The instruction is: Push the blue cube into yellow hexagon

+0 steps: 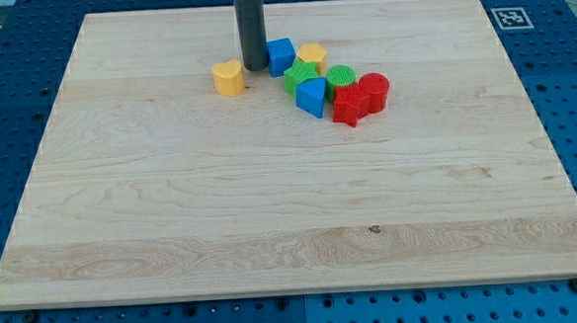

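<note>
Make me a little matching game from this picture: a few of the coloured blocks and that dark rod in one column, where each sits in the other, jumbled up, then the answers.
Things
1. my tip
2. yellow heart
3. red cylinder
4. yellow hexagon

Places
A. farthest toward the view's right in the cluster
B. alone, toward the view's left of the rod
C. against the blue cube on its view-left side
D. just to the view's right of the blue cube

Pairs: 1-C, 2-B, 3-A, 4-D

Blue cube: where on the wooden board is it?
Blue cube lies near the view's top centre, just right of my tip, touching the yellow hexagon on its right.
</note>
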You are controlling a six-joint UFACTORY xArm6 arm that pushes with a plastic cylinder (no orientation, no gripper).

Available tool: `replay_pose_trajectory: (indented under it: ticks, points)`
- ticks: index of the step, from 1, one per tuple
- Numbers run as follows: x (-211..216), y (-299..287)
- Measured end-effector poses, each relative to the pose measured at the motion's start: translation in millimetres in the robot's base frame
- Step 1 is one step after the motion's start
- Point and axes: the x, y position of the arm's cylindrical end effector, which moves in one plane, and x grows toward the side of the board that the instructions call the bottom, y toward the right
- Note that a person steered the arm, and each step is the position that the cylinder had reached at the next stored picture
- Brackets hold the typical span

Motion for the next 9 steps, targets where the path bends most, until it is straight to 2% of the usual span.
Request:
replay_pose_trajectory:
  ticks: [2,3,4,5,6,8,9]
  points:
    - [-43,34]
    - [-43,7]
    - [-25,-26]
    - [-6,-7]
    - [-8,17]
    - [-46,32]
    - [-54,60]
